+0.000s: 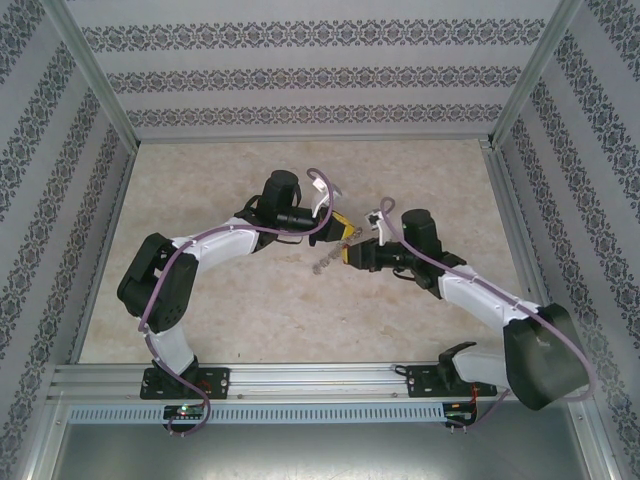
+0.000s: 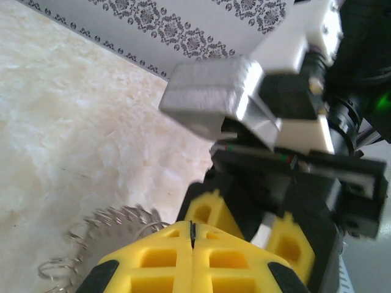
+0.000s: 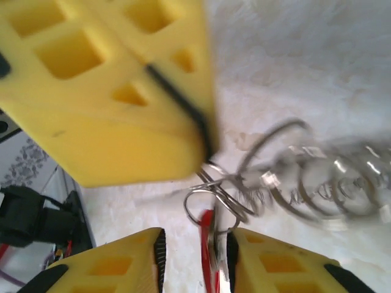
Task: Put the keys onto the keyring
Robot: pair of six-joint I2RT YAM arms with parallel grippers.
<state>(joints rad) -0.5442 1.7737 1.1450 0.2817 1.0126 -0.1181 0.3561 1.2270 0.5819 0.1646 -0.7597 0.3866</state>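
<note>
From the top external view, the left gripper [image 1: 342,232] and the right gripper [image 1: 352,256] meet tip to tip above the pale table [image 1: 250,320]. The keyring [image 1: 325,262] hangs just below the left fingertips, beside the right ones.

In the left wrist view, the left gripper's [image 2: 192,233] yellow fingers [image 2: 153,262] are pressed flat together, with only a thin seam between them. The keyring [image 2: 101,237] shows under them to one side, its wire loops fanning out over the table. The right gripper [image 2: 250,223] faces them just beyond their tips.

In the right wrist view, the right gripper [image 3: 194,247] stands parted, with a clear gap between its pads. The key [image 3: 206,244] sits in that gap with its red head up, close against one pad and apart from the other. Its top meets a small wire loop; whether it is threaded through I cannot tell. Just past these fingertips, the left gripper [image 3: 204,137] is clenched on the keyring [image 3: 317,183], whose wire comes out of the seam and coils away to the side.
</note>
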